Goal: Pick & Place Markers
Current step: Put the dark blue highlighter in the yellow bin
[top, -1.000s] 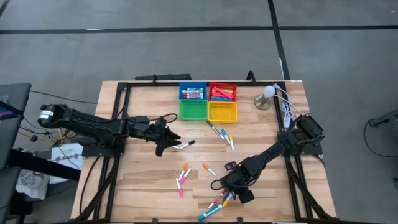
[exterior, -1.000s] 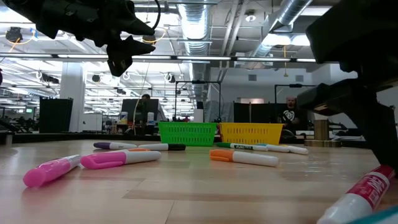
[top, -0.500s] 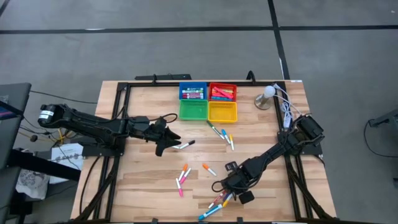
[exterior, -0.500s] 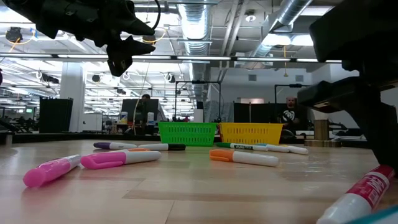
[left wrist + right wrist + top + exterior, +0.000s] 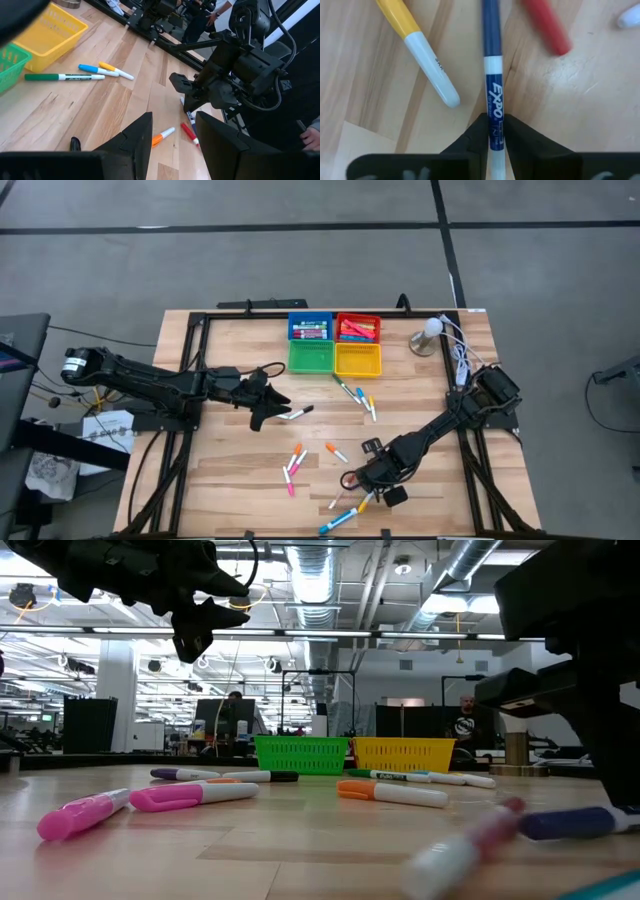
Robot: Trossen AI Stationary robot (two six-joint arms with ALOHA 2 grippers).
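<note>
Markers lie scattered on the wooden table (image 5: 230, 470). My right gripper (image 5: 366, 482) points down near the front edge, shut on a dark blue marker (image 5: 492, 60). Beside that marker lie a yellow marker (image 5: 420, 50) and a red marker (image 5: 547, 25), which shows blurred in the low view (image 5: 470, 840). Other markers rest flat: two pink ones (image 5: 292, 470), an orange one (image 5: 335, 450), and a green, blue and yellow group (image 5: 355, 395). My left gripper (image 5: 268, 408) hangs open above the table's left half, beside a black-capped marker (image 5: 300, 412). My right gripper pinches the blue marker's white barrel (image 5: 493, 112) between its two fingers, below the blue cap. The fingers come from above and lie across the marker. The marker lies level (image 5: 570, 823); I cannot tell whether it is clear of the table.
Blue (image 5: 310, 328), red (image 5: 358, 328), green (image 5: 311, 358) and yellow (image 5: 358, 360) trays stand at the far middle, the blue and red ones holding markers. A small lamp (image 5: 428, 335) and a white cable (image 5: 460, 360) sit at the far right. A light blue marker (image 5: 340, 523) lies at the front edge.
My right gripper has shut on the blue marker, staying in place. The red marker beside it has been knocked and has rolled away across the table; the blue marker now shows level beside the gripper in the low view.
</note>
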